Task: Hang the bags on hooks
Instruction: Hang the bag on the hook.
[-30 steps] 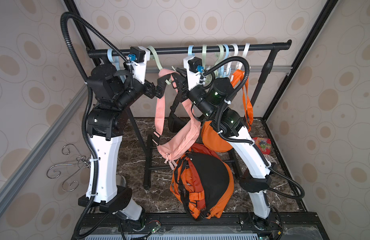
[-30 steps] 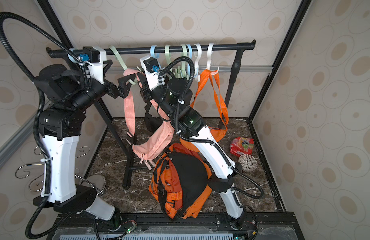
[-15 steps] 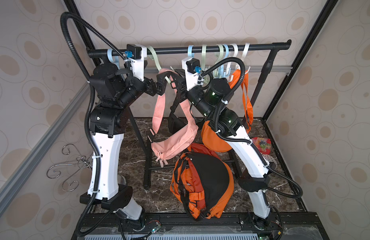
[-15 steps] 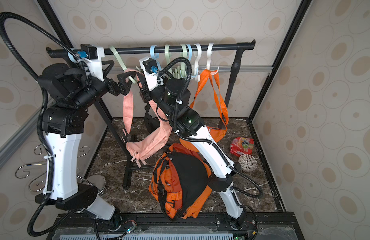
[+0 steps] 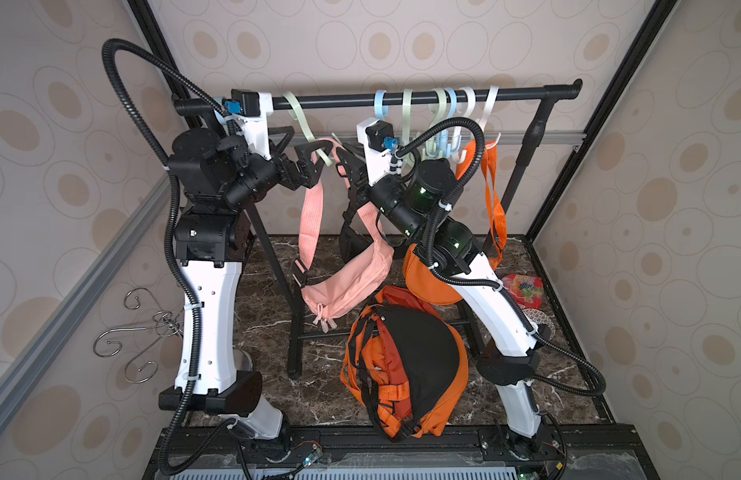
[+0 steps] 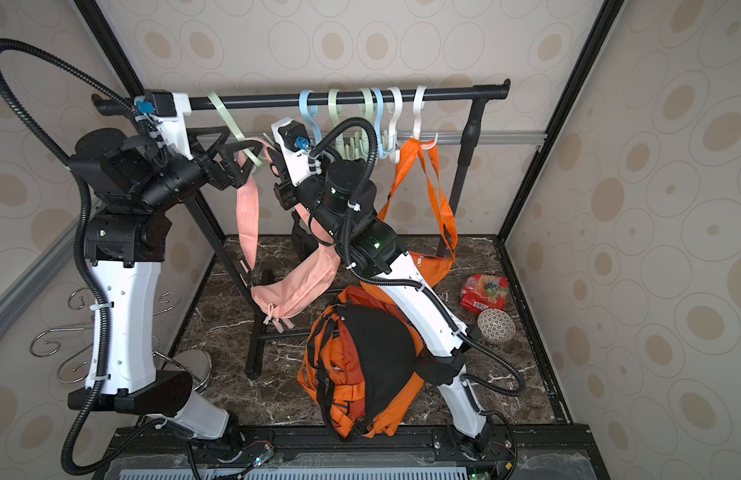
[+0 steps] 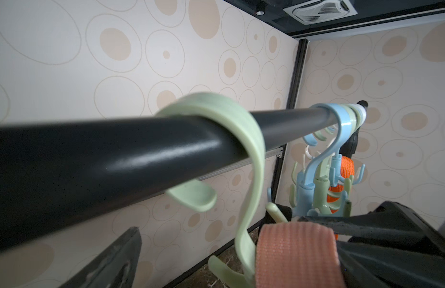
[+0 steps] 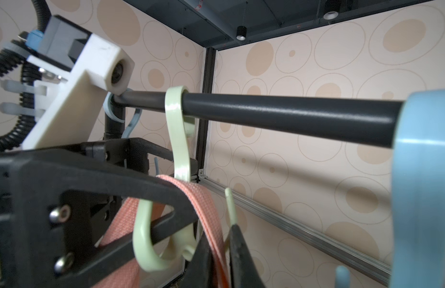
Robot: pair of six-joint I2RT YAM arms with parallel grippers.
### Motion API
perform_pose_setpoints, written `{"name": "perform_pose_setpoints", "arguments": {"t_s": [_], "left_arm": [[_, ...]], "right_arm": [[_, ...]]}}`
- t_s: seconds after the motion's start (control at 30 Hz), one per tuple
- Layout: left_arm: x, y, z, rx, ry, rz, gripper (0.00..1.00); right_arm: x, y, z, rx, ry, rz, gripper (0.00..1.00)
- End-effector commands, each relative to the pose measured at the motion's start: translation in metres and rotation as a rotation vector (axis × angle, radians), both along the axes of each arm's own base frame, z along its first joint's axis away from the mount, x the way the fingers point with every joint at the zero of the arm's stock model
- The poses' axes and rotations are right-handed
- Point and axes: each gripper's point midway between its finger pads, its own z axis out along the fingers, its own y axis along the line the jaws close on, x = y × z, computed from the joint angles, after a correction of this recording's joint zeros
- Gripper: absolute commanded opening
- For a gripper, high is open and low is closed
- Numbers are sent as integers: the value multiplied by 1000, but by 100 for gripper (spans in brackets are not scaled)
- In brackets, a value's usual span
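The pink bag [image 5: 348,278] [image 6: 294,286] hangs by its pink strap [image 5: 310,216] [image 8: 206,207] below the black rail [image 5: 339,99] [image 7: 116,159]. My right gripper [image 5: 348,164] [image 8: 222,259] is shut on the strap just beside the pale green hook [image 5: 302,124] [image 7: 251,162] [image 8: 177,149]. My left gripper [image 5: 318,160] [image 7: 231,251] is open, with the hook's lower part between its fingers [image 8: 111,174]. The strap [image 7: 296,254] lies over one left finger, next to the hook's lower prongs. Whether it rests on a prong I cannot tell.
An orange and black backpack [image 5: 406,365] lies on the marble floor. An orange bag [image 5: 431,282] hangs by orange straps from a white hook [image 5: 491,108]. Several blue, green and white hooks [image 5: 439,112] crowd the rail. A snack pack [image 5: 522,286] and a bowl [image 6: 495,326] sit at the right.
The left arm has shifted slightly up and left. The pink bag has swung left and its strap loop has spread wider. The right jaws have closed tighter on the strap.
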Motion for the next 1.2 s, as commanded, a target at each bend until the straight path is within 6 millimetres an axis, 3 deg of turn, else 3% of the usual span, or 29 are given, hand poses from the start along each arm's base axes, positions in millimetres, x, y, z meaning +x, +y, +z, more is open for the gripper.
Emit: {"name": "perform_pose_setpoints", "arguments": {"t_s": [0.0, 0.07, 0.13, 0.23, 0.33, 0.47, 0.63, 0.73, 0.93, 1.03, 1.17], "left_arm": [[-30, 17, 42, -141, -67, -40, 100], [-29, 16, 43, -150, -72, -56, 100], [-27, 16, 42, -150, -67, -57, 100], [-24, 16, 35, -140, -49, -50, 100], [-23, 16, 29, -128, -37, -48, 100], [-22, 16, 26, -119, -33, -41, 100], [-18, 18, 22, -109, -24, -30, 100], [-15, 19, 20, -101, -20, -20, 100], [-12, 20, 16, -94, -13, -17, 100], [-10, 19, 16, -97, -9, -19, 100], [-9, 19, 14, -102, -1, -26, 100]], "right_arm": [[26, 8, -48, -128, 92, -76, 16], [19, 14, -50, -152, 83, -54, 26], [12, 18, -51, -173, 74, -45, 42], [4, 18, -50, -193, 68, -45, 53], [-7, 18, -48, -206, 61, -31, 53], [-26, 19, -42, -223, 13, -25, 46], [-52, 2, -29, -209, -20, -43, 39], [-64, -15, -30, -206, -36, -69, 40], [-93, -39, -19, -214, -95, -77, 55], [-108, -37, -9, -230, -129, -53, 56], [-127, -16, 6, -237, -188, 54, 50]]}}
